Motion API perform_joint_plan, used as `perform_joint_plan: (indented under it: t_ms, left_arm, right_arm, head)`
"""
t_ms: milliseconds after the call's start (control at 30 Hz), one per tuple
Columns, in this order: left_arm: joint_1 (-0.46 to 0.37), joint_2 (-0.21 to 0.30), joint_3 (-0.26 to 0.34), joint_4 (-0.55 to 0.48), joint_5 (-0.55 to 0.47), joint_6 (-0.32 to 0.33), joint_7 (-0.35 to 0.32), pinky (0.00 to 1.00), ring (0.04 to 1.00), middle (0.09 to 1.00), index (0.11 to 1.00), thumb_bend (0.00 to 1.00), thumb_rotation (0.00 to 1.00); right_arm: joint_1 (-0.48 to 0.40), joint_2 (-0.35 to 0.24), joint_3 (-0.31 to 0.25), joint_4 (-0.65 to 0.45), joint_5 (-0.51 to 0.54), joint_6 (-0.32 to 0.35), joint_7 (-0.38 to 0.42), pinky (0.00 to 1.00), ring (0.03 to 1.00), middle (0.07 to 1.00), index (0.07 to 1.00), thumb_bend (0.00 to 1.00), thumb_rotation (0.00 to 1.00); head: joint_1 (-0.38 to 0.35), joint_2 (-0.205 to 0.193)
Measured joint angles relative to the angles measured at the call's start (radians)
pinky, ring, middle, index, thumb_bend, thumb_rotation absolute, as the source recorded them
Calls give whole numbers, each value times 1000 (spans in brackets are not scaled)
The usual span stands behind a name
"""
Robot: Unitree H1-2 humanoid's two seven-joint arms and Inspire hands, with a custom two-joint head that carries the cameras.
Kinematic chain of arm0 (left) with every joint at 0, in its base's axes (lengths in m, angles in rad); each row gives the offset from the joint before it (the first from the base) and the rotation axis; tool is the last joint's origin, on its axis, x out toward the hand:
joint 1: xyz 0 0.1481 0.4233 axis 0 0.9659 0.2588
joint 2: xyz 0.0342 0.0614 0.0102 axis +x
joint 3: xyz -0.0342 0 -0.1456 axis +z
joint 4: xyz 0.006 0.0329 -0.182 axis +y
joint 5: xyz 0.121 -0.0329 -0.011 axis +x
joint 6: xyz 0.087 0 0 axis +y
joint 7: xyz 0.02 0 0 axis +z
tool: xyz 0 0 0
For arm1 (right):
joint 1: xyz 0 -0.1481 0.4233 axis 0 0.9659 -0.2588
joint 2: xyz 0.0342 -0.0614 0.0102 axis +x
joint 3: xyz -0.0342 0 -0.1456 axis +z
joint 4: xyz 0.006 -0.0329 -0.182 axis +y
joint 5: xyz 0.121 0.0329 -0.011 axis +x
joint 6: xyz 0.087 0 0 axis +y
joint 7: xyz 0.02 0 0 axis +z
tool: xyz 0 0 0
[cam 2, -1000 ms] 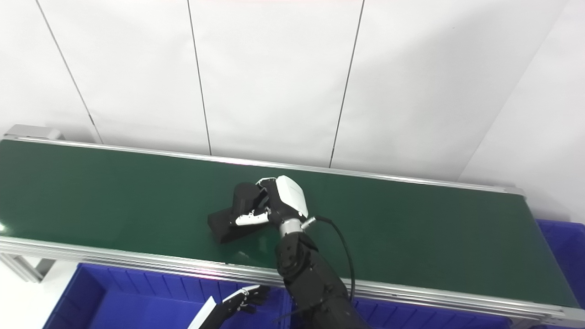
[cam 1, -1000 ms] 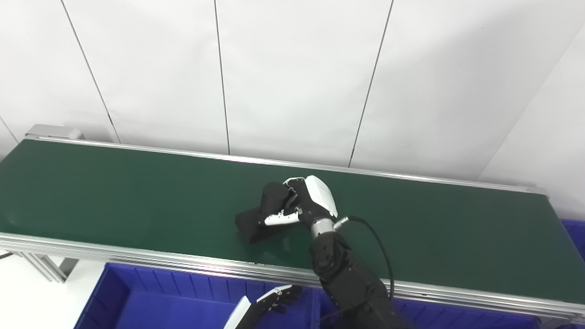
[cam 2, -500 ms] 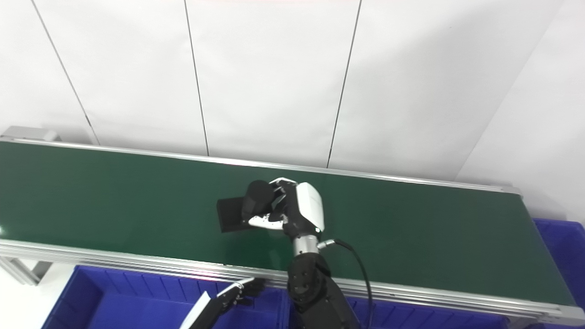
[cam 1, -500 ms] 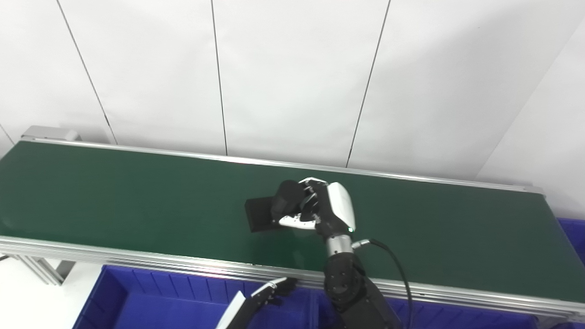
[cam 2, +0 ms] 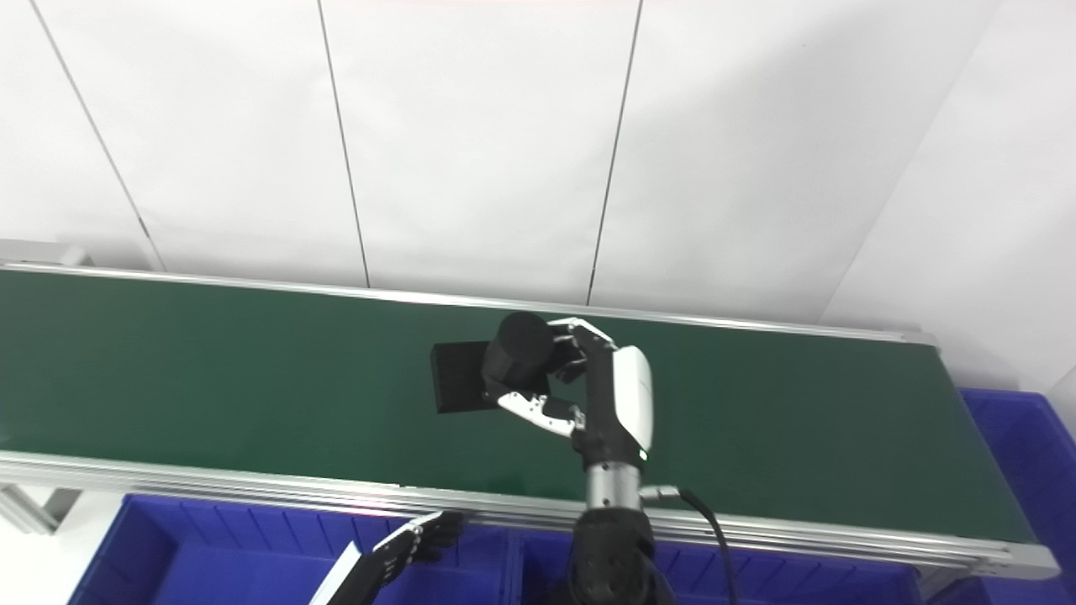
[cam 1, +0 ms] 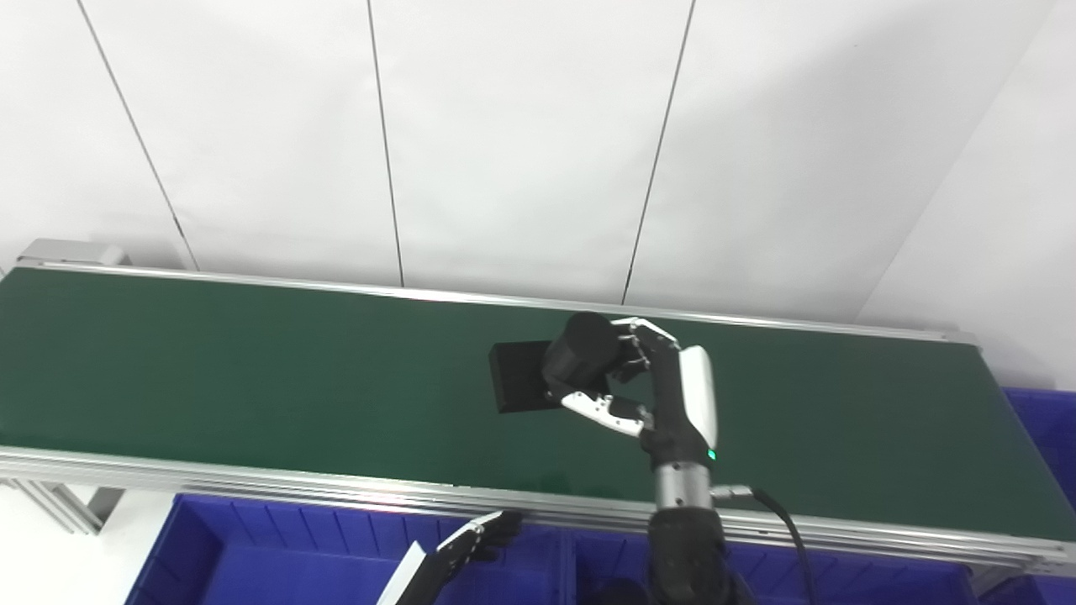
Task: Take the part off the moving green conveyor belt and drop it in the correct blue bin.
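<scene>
While the right hand [cam 1: 647, 395] holds the black part [cam 1: 546, 370], a short round cylinder joined to a flat rectangular plate, it stands raised above the dark green conveyor belt [cam 1: 252, 370] with its white back turned to the right. The fingers [cam 1: 643, 336] curl over the top of the cylinder and the thumb [cam 1: 601, 407] presses from below, so the hand is closed around the round end. The flat plate sticks out to the left of the hand and looks tilted, with nothing under it. I judge that the part is already off the belt, or nearly, though a last contact is hard to rule out.

Below the hand, on the near side of the silver aluminium belt frame [cam 1: 252, 487], stand the blue plastic bins [cam 1: 277, 546]. One more blue bin [cam 1: 1038, 420] shows far to the right of the hand, past the belt end. The left hand [cam 1: 479, 542] waits low over the near bins, its fingers a little apart and holding nothing.

To do this step well, the hand should keep its squeeze even, because the plate hangs to one side and can turn the part in the grasp. It should lift clear of the frame before it travels toward a bin, and release only when it is over the opening. Which bin is the correct one, I cannot tell from here.
</scene>
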Motion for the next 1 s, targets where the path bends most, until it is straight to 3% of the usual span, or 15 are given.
perform_joint_plan:
  t_ms: [100, 400, 567, 700, 767, 1000]
  left_arm:
    - [15, 0, 21, -23, -18, 0, -23, 762, 798, 815, 827, 777, 433]
    - [38, 1, 105, -79, -43, 0, -88, 747, 779, 804, 813, 800, 469]
    - [53, -10, 149, -113, -68, -1, -161, 748, 781, 801, 804, 800, 431]
    - [67, -30, 195, -147, -84, -1, -205, 764, 794, 807, 805, 798, 409]
    - [73, -43, 217, -155, -85, -1, -234, 765, 798, 809, 801, 807, 409]
    - [90, -62, 269, -198, -85, -1, -285, 777, 806, 813, 801, 804, 412]
  right_arm:
    - [61, -1, -10, -73, -6, 4, 17, 384, 455, 466, 522, 513, 0]
    - [268, -53, -47, -223, -25, 40, 98, 383, 456, 463, 530, 512, 0]
    - [369, -88, -57, -272, -38, 47, 140, 399, 474, 473, 518, 514, 0]
    - [437, -124, -66, -322, -40, 52, 179, 410, 480, 471, 522, 513, 0]
    - [462, -145, -71, -336, -53, 74, 208, 391, 468, 463, 530, 512, 0]
    - [472, -227, -67, -363, -133, 99, 302, 354, 431, 441, 542, 509, 0]
  head:
    - [-21, 25]
    - [-60, 94]
    - [-66, 139]
    - [-69, 152]
    - [-83, 179]
    - [-101, 216]
